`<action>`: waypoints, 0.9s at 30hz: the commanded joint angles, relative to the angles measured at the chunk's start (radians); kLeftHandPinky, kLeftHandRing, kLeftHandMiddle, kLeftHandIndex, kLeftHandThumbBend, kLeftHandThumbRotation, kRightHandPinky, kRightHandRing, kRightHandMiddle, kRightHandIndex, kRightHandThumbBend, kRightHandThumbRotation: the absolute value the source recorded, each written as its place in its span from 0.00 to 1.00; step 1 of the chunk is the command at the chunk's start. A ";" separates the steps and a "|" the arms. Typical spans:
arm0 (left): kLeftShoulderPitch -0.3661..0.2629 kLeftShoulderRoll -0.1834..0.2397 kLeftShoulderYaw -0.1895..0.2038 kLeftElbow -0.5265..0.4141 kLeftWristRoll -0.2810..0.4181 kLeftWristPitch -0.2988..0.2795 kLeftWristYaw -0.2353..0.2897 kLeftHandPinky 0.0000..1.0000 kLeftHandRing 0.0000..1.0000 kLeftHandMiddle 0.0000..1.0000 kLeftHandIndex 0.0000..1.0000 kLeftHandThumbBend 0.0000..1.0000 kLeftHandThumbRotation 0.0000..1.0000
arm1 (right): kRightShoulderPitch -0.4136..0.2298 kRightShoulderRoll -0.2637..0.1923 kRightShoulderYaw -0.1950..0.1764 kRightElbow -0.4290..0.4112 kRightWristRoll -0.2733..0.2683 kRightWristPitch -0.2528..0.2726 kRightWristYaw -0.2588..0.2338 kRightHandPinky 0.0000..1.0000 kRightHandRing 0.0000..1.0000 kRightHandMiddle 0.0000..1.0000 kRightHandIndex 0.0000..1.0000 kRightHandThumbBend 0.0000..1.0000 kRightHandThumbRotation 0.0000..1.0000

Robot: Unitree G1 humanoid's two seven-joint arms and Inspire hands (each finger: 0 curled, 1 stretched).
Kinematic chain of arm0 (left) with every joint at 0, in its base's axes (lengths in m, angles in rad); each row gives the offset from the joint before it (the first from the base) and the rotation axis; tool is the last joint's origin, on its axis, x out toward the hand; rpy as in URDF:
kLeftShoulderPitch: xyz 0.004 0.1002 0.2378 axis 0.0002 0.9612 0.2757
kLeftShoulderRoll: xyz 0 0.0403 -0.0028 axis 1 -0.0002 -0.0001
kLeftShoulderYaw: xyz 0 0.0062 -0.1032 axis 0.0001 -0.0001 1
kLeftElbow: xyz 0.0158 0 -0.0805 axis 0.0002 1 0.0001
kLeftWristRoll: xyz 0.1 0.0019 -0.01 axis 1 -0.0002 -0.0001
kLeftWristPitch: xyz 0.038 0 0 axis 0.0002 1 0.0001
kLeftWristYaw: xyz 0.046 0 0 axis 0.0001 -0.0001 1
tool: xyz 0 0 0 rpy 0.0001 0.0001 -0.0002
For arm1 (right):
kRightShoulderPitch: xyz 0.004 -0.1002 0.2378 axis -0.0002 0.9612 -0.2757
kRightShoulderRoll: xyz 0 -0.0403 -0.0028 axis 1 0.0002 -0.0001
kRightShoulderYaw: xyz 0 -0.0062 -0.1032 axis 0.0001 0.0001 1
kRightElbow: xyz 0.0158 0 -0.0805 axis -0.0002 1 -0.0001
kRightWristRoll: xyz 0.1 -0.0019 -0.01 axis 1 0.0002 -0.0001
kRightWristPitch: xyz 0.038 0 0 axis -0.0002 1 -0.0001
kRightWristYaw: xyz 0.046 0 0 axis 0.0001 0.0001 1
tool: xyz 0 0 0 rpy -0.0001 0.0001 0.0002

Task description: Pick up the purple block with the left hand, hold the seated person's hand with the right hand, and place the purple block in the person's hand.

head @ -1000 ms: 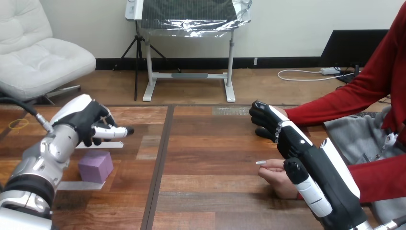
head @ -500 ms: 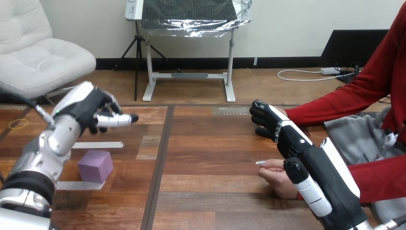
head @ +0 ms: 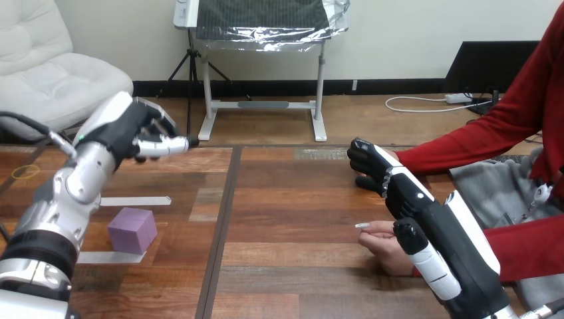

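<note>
Counter (head: pixel 299 199): dark wood planks. A dark seam (head: pixel 221 226) runs front to back, left of ctr.
Purple block (head: pixel 132 229): sits flat on the counter, left of the seam, toward the front-left. Neither robot hand touches it.
Far tape strip (head: pixel 136 201): pale, flat on the counter just behind the block, not touching it.
Near tape strip (head: pixel 106 257): pale, flat on the counter at the block's front edge.
Yellow loop (head: pixel 25 172): small, on the counter at far left, well apart fr. the block.
Left arm (head: pixel 63 206): silver forearm enters at bottom-left and slants up & to the right.
Left hand (head: pixel 126 129): raised over the counter, behind & above the block and well apart fr. it. Fingers curled in, one tip pointing to the view's right. Holds nothing.
Right hand (head: pixel 416 199): right of the seam, enters at bottom-right, white back shell up, reaching away fr. the robot. Grip state: open, holds nothing.
Person's hand (head: pixel 380 240): rests on the counter at right, loosely closed, just beside & partly under the right hand. It is not held.
Upper red sleeve (head: pixel 465 143): enters fr. the right edge and ends behind the far end of the right hand.
Lower red sleeve (head: pixel 525 246): enters fr. the right edge toward the person's hand, partly hidden by the robot's right arm.
Block vs. person's hand: well apart, w/ the seam between them.
</note>
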 commanded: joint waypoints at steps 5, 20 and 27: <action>-0.020 0.048 0.010 -0.096 0.008 0.003 0.000 0.48 0.53 0.56 0.55 0.62 0.45 | -0.073 -0.003 -0.020 -0.010 0.005 -0.018 -0.012 0.89 0.93 0.93 0.93 0.73 1.00; -0.008 0.086 -0.073 -0.125 0.151 0.041 -0.006 0.66 0.74 0.77 0.73 0.71 0.53 | -0.075 -0.002 -0.018 -0.010 0.009 -0.021 -0.013 0.89 0.93 0.93 0.93 0.72 1.00; -0.004 0.082 -0.115 -0.092 0.207 0.059 -0.010 0.68 0.78 0.81 0.79 0.74 0.53 | -0.071 0.001 -0.018 -0.012 0.005 -0.017 -0.017 0.89 0.93 0.93 0.93 0.72 1.00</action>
